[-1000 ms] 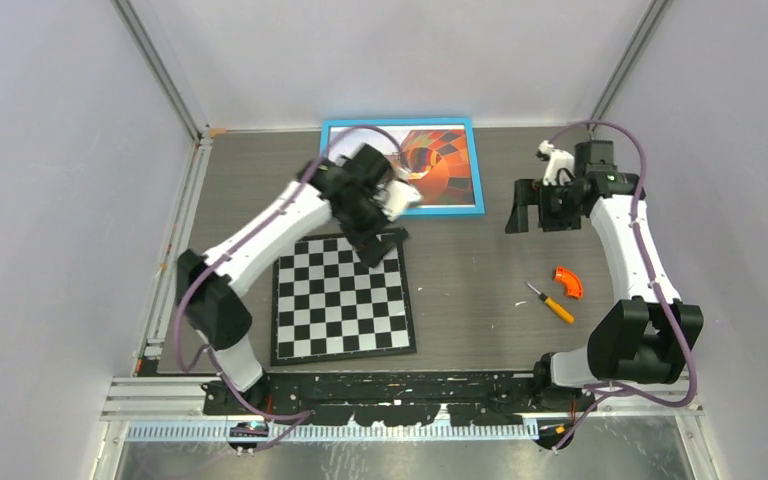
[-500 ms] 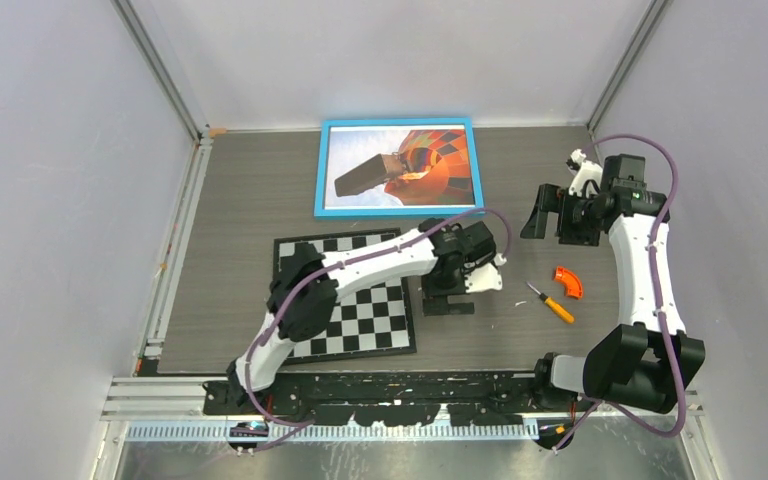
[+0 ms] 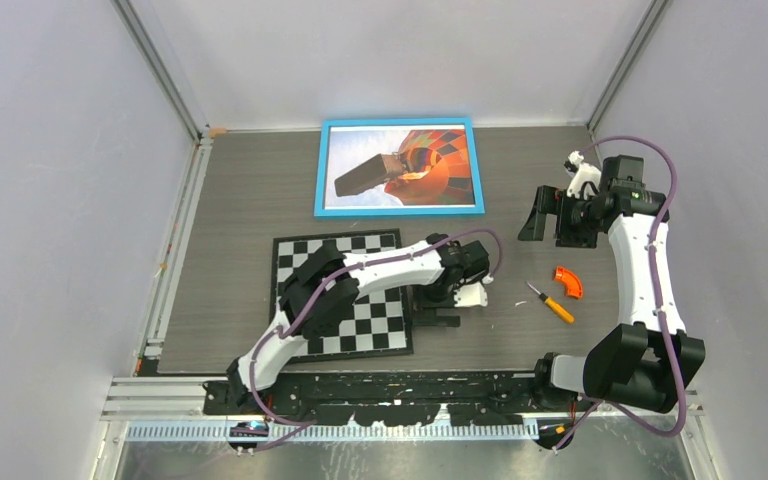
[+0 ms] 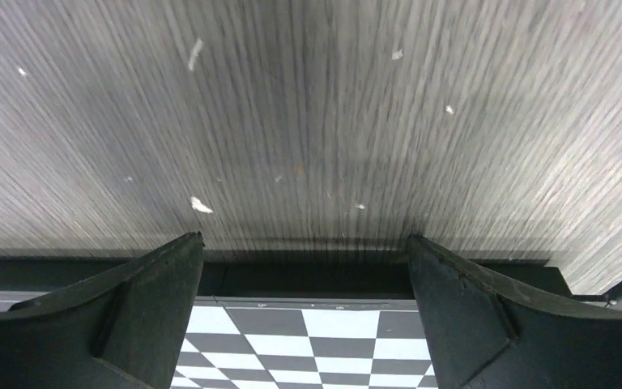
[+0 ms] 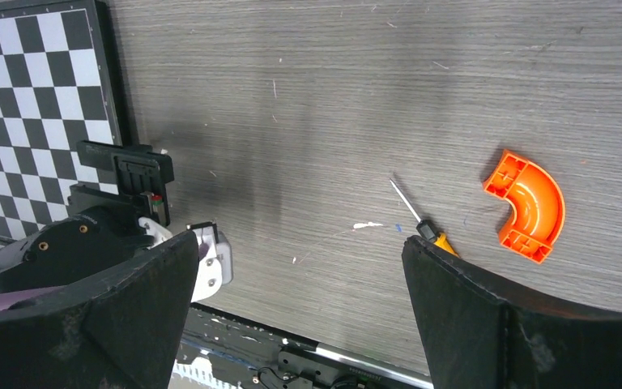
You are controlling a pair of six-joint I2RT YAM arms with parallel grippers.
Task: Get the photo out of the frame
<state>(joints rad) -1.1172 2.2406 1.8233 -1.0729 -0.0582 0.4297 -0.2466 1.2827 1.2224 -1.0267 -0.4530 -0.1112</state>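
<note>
Left end effector (image 3: 432,308) nearest: fingers spread wide, gripping nothing, low over the table (image 3: 250,220) at the checkerboard's (image 3: 375,330) right-hand edge, the board's black border and a few squares showing between the fingers in the wrist view. Carried there by a left arm laid out long and low, from its near-left base across the checkerboard toward the right, elbow above the squares, wrist tipped downward. Pushing the checkerboard to the left, probably to clear space, with nothing of the task within range.

Slightly farther and to the right, on bare table: a yellow-handled screwdriver (image 3: 550,303) and an orange curved piece (image 3: 567,282), close together, untouched.

Farther again, at the right: right end effector (image 5: 301,239), likewise wide and unloaded, held high above the table and aimed down toward the screwdriver side. Right arm upright from its near-right base, forearm running away, wrist folded leftward; seemingly on standby.

Farthest, mid-table by the back wall: the frame (image 3: 400,211), flat, blue border up, the photo (image 3: 430,165) inside it, face up. Well apart from both end effectors. Back fastenings hidden beneath, so likely needing a flip before any removal; task apparently not begun.
</note>
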